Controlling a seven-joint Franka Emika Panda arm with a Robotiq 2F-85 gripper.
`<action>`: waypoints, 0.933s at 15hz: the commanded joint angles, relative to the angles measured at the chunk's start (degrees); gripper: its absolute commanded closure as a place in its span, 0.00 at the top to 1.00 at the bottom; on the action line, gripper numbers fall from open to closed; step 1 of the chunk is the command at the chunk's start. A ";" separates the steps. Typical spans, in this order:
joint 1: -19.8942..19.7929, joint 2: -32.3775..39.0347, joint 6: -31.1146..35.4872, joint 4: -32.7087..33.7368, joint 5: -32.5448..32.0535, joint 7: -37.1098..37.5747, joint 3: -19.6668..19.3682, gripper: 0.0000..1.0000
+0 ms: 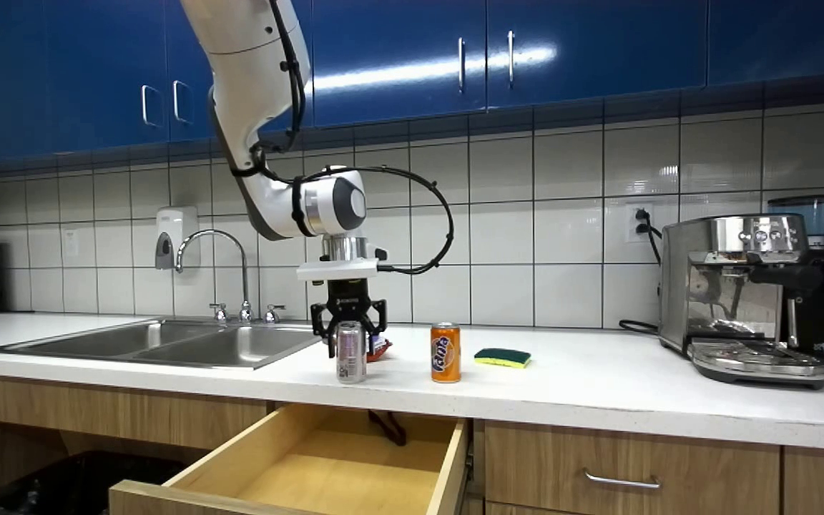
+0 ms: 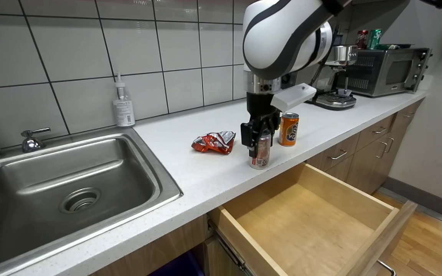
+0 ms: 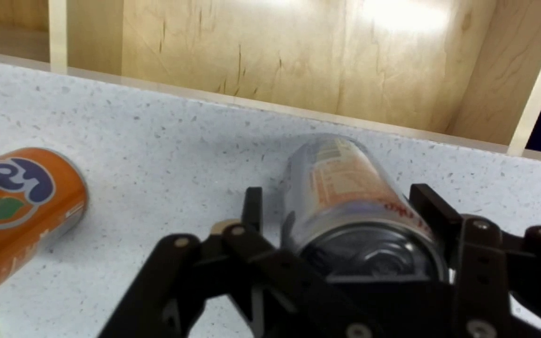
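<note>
A silver can with reddish print stands upright on the white counter near its front edge. From above, my gripper straddles the upper part of this can, one finger on each side. In the wrist view a gap shows between the left finger and the can, while the right finger lies close against or just beside the can's wall; contact there is unclear. The jaws stand open. An orange Fanta can is upright a short way off, and a crumpled red and silver wrapper lies behind the silver can.
Just below the counter's front edge a wooden drawer is pulled out. A steel sink lies to one side. A green and yellow sponge rests beyond the Fanta can, with an espresso machine farther along.
</note>
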 commanded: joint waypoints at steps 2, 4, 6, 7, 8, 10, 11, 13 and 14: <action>-0.51 -2.52 0.75 -2.31 1.41 -0.33 0.36 0.42; -0.44 -2.84 0.96 -2.66 1.43 -0.30 0.34 0.41; -0.34 -3.36 1.42 -3.18 1.26 -0.27 0.33 0.41; -0.29 -3.65 1.67 -3.49 1.20 -0.29 0.35 0.41; -0.23 -3.99 1.96 -3.88 1.09 -0.30 0.36 0.41; -0.06 -4.92 2.66 -4.93 0.90 -0.24 0.38 0.41; 0.01 -5.49 3.11 -5.57 0.86 -0.20 0.39 0.41; 0.16 -6.50 4.10 -6.80 0.81 -0.11 0.41 0.41; 0.23 -7.09 4.50 -7.46 0.83 -0.06 0.44 0.41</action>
